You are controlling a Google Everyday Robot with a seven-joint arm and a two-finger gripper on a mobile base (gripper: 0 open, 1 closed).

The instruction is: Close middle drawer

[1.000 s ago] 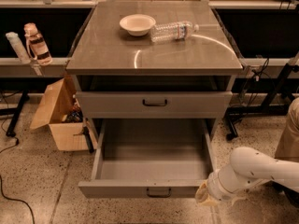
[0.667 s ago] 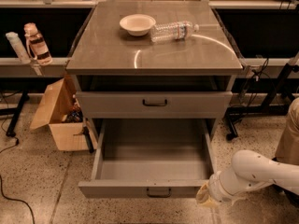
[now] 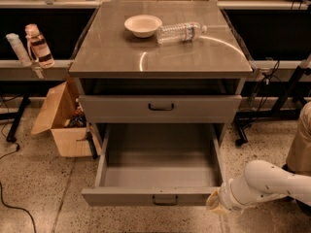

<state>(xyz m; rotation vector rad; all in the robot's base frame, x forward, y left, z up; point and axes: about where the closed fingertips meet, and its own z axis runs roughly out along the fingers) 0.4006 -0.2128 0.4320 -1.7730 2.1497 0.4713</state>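
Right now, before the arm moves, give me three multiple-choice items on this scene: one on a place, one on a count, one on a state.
1. Where is the gripper?
A) low at the far left
B) low, at the front right corner of the middle drawer
C) high at the back

2. How many things lie on the cabinet top?
A) two
B) four
C) none

3. What state is the middle drawer in?
A) shut flush
B) pulled far out
C) taken out and set on the floor

Answers:
1. B, since the gripper sits beside the right end of the drawer's front panel.
2. A, since only the bowl and the water bottle, lying on its side, are there.
3. B, since its bare inside shows in full, in front of the cabinet.
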